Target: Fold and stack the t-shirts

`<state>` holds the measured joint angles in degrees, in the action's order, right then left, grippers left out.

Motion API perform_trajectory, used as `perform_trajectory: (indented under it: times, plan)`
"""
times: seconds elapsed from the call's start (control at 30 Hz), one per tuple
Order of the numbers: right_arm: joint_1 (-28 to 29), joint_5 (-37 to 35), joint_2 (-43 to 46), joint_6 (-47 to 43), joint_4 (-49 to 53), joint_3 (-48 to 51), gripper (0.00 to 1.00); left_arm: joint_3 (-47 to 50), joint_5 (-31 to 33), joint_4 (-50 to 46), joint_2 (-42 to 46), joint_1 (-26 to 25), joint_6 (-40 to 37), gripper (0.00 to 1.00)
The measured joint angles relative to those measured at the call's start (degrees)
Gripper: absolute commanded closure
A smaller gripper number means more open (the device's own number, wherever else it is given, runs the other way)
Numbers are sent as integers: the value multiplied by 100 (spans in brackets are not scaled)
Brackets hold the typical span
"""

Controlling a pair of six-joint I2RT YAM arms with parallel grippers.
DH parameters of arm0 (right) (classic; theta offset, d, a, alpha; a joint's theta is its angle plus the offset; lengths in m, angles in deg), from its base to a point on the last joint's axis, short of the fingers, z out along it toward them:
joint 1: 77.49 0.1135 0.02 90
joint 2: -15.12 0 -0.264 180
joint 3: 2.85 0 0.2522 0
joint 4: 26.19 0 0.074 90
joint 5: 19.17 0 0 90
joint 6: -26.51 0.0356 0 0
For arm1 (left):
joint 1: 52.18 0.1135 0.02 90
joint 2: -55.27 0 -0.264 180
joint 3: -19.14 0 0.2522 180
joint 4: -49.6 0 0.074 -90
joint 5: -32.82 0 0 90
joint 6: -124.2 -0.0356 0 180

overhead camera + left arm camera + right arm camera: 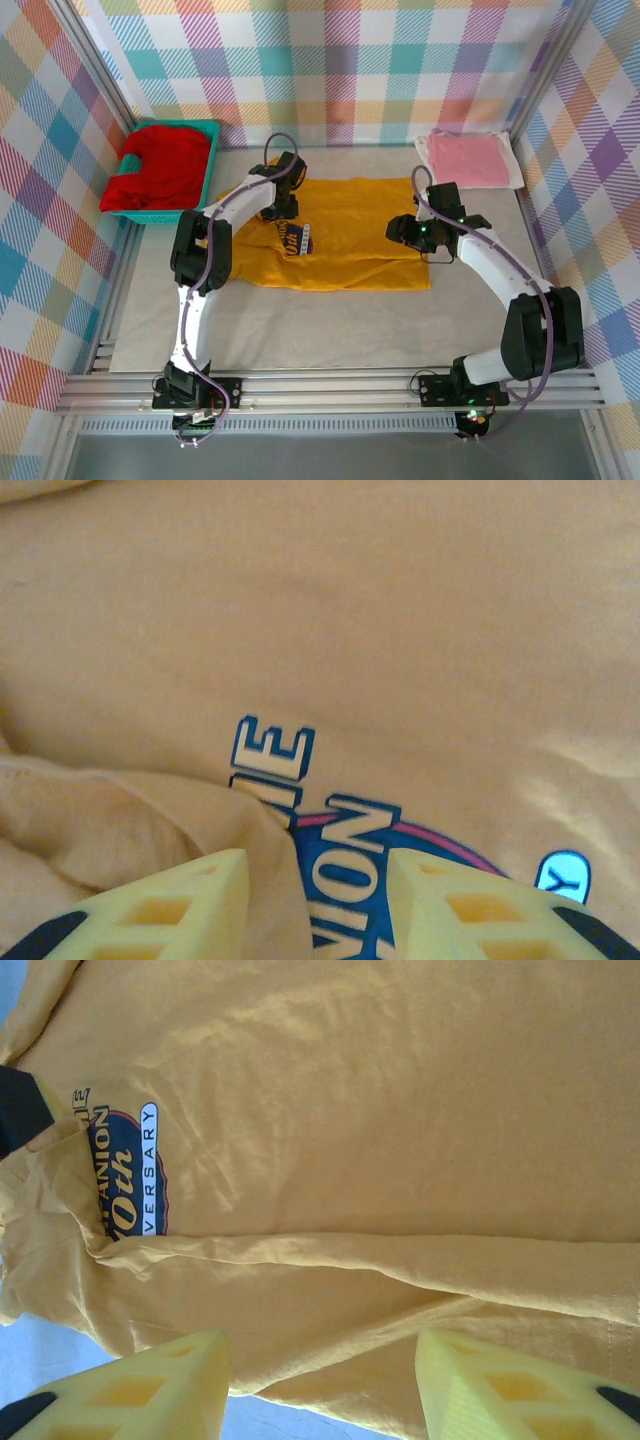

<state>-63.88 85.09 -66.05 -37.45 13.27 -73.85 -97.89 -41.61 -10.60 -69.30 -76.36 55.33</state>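
Found the mustard-yellow t-shirt (350, 235) spread on the table (330, 330), cloth bunched beside its dark print (294, 238). Saw the left gripper (320, 880) down on that shirt at the print, fingers parted, a ridge of cloth rising between them. Saw the right gripper (320, 1360) well above that shirt's right edge, jaws wide, holding nothing. Noted the red t-shirt (160, 165) heaped in the teal basket (150, 215) off that shirt's far-left corner, and the pink t-shirt (468, 160) folded off its far-right corner.

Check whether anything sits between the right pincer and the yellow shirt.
Nothing visible does. The right pincer hangs open directly over a folded edge of the yellow shirt, with only that cloth under the gap.
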Motion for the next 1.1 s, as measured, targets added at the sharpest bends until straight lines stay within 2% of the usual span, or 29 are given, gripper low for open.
perform_trajectory:
  times: [0.13, 0.17, 0.2, 0.27, 0.37, 0.47, 0.7, 0.73, 0.97, 1.1]
  plan:
    - [2, 87, 0, -63, -15, 4, 49, 1346, 42, 304, 1110, 33, 37, 58]
    - [9, 116, 0, -101, -44, 15, 49, 1735, 50, 396, 1521, 96, 52, 52]
    - [15, 140, 0, -129, -66, 28, 49, 2057, 61, 492, 1891, 181, 68, 50]
    - [24, 168, 0, -155, -85, 50, 49, 2605, -24, 691, 2612, 496, 157, 49]
    - [26, 225, -13, -170, -125, 66, 49, 3075, -378, 1071, 3123, 1158, 293, 49]
    - [37, 278, -81, -168, -225, 66, 49, 3191, -616, 1268, 2920, 1617, 389, 50]
    - [63, 326, -144, -170, -273, 66, 48, 3178, -1220, 1652, 1869, 1635, 608, 55]
    - [63, 326, -142, -173, -269, 66, 48, 3169, -1279, 1690, 1764, 1635, 645, 57]
    - [63, 319, -74, -262, -251, 66, 48, 3012, -1403, 1825, 1488, 1615, 820, 95]
    - [63, 326, -72, -260, -256, 66, 48, 2920, -1309, 1773, 1488, 1543, 782, 96]
